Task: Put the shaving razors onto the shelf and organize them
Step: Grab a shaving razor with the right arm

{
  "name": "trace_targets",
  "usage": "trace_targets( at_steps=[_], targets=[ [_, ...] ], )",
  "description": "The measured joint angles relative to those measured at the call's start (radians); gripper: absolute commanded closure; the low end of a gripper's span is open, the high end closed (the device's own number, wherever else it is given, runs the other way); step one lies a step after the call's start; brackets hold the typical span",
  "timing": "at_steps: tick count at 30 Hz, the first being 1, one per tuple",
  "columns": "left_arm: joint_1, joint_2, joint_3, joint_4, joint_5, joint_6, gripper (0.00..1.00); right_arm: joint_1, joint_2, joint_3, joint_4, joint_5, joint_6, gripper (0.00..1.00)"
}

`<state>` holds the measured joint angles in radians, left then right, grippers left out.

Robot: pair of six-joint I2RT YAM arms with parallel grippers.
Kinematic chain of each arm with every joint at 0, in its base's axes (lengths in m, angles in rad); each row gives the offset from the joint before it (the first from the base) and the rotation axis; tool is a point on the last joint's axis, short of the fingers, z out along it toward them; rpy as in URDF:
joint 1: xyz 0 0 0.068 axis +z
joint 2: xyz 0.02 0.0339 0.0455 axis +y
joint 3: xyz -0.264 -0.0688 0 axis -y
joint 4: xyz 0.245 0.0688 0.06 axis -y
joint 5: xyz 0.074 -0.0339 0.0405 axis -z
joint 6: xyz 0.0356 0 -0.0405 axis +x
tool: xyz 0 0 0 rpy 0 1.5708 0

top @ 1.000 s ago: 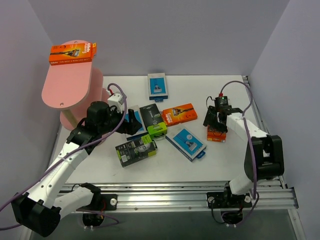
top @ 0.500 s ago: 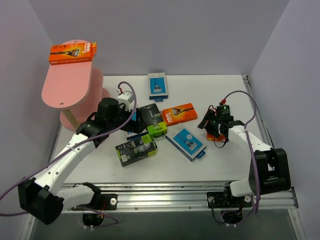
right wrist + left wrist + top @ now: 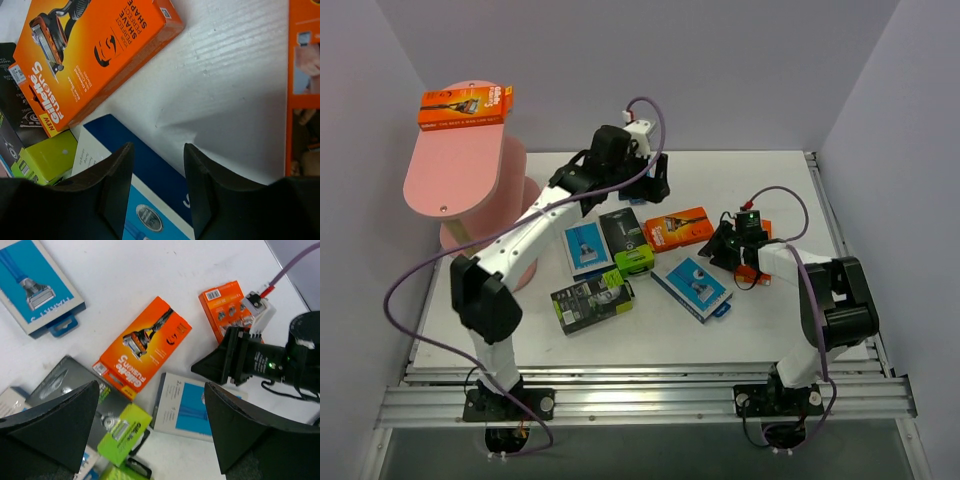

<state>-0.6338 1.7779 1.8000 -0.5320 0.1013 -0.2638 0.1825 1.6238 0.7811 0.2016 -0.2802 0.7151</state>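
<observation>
The pink shelf [image 3: 460, 175] stands at the far left with one orange razor pack [image 3: 465, 105] on its top board. My left gripper [image 3: 655, 187] is open and empty, raised over the back middle of the table; in the left wrist view [image 3: 150, 440] it looks down on the packs. My right gripper [image 3: 723, 246] is closing and empty, low between the orange pack [image 3: 678, 227] and the small orange pack [image 3: 757, 268]. In the right wrist view [image 3: 157, 190] it hangs over a corner of a blue pack [image 3: 150, 210]. That blue pack [image 3: 692, 287] lies flat.
Another blue pack [image 3: 585, 247] and two black-and-lime packs [image 3: 625, 240] [image 3: 592, 300] lie left of centre. A further blue pack [image 3: 35, 285] lies at the back, under my left arm. Purple walls close the table on three sides.
My left arm swung from the left-middle packs up and right to the back middle, gripper open. My right gripper moved down and left, off the small orange pack toward the blue pack.
</observation>
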Motion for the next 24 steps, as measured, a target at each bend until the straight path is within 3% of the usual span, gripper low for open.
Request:
trace_targets(
  at_steps=[10,24],
  targets=[
    [-0.001,0.446,0.417,-0.121,-0.011,0.032,0.05,-0.040,0.134,0.058,0.117,-0.049,0.029,0.69],
    [-0.002,0.771,0.670,-0.254,-0.170,0.028,0.05,-0.071,0.231,0.142,0.183,-0.089,0.035,0.69]
  ],
)
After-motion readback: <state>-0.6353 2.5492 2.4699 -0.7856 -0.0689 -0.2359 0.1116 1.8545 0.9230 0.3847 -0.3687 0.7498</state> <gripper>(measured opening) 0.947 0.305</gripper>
